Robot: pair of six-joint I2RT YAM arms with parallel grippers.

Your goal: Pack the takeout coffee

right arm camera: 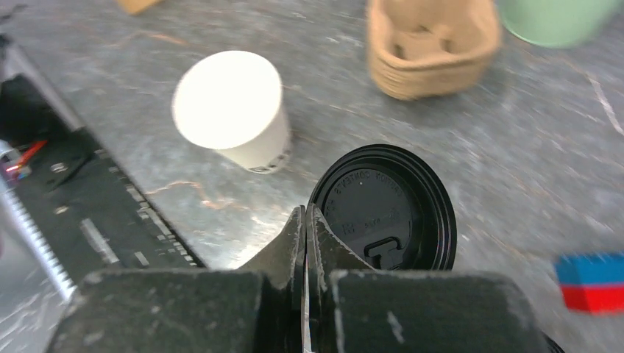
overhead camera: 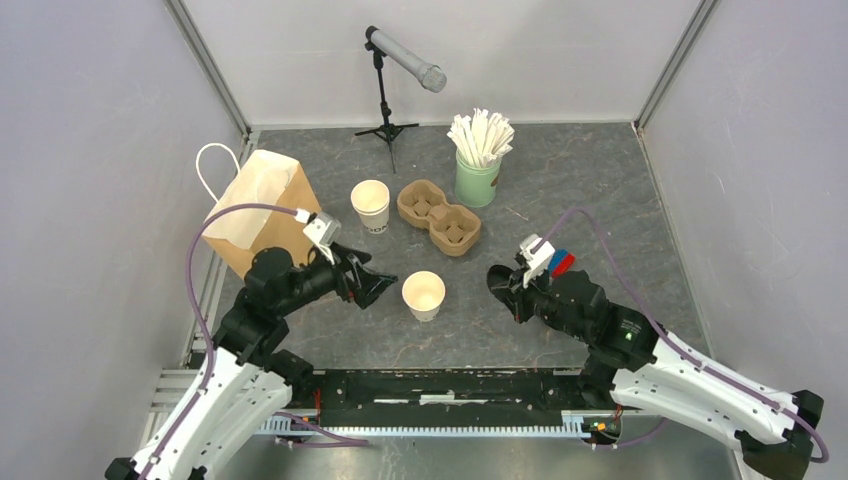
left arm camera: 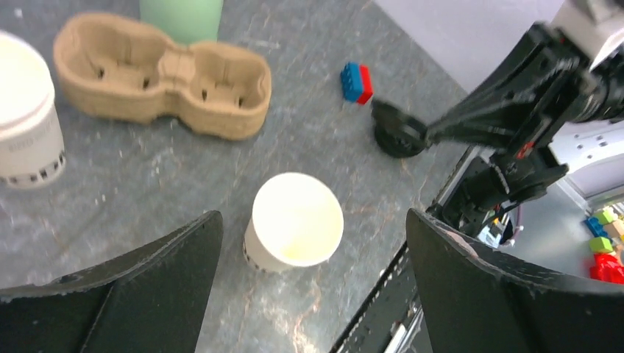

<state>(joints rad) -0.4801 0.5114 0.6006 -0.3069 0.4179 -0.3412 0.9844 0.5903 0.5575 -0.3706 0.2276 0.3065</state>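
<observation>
No lidded takeout coffee is in view. An open white paper cup [overhead camera: 423,295] [left arm camera: 294,220] [right arm camera: 232,103] with dark print at its base stands upright near the table's front. My left gripper [overhead camera: 375,285] [left arm camera: 313,217] is open, just left of that cup, which shows between its fingers without touching them. My right gripper [overhead camera: 508,290] [right arm camera: 305,217] is shut on the rim of a round black lid [overhead camera: 499,279] [left arm camera: 397,134] [right arm camera: 386,206], to the right of the cup. A second lidless printed cup [overhead camera: 370,205] [left arm camera: 22,121] stands further back.
A two-slot cardboard cup carrier [overhead camera: 440,215] [left arm camera: 165,77] [right arm camera: 430,44] lies behind the cup. A brown paper bag [overhead camera: 262,205] stands at the left. A green holder of white sticks [overhead camera: 478,165] and a microphone stand [overhead camera: 385,100] are at the back. A blue-red block [overhead camera: 561,262] [right arm camera: 592,283] is by my right gripper.
</observation>
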